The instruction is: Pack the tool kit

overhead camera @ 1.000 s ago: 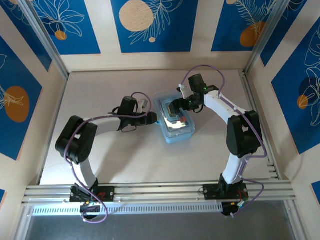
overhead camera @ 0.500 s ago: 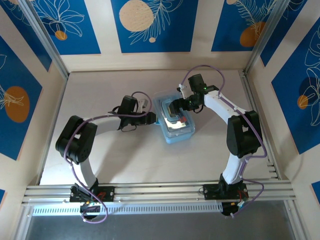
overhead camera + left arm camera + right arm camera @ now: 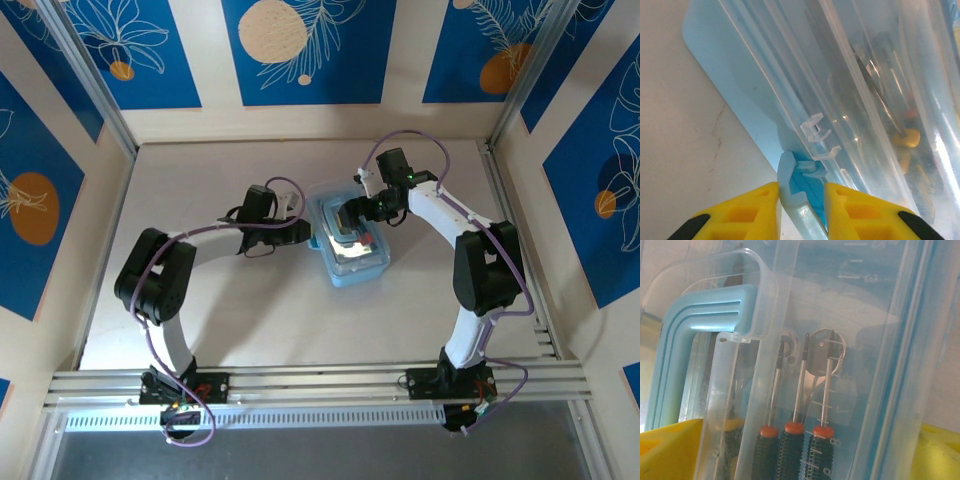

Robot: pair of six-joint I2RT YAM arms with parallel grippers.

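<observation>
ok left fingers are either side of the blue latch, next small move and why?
Probably pinch the latch with the left gripper and press it in to snap shut. It sits between the yellow fingers, angled off the clear lid, apparently unfastened; the open right gripper is over the lid.

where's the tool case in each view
top external: tool case at table centre.
left wrist: case fills upper right, blue latch between left hand's fingers.
right wrist: across the frame, blue handle at left.
shared landmark: the clear lid, tools beneath.
</observation>
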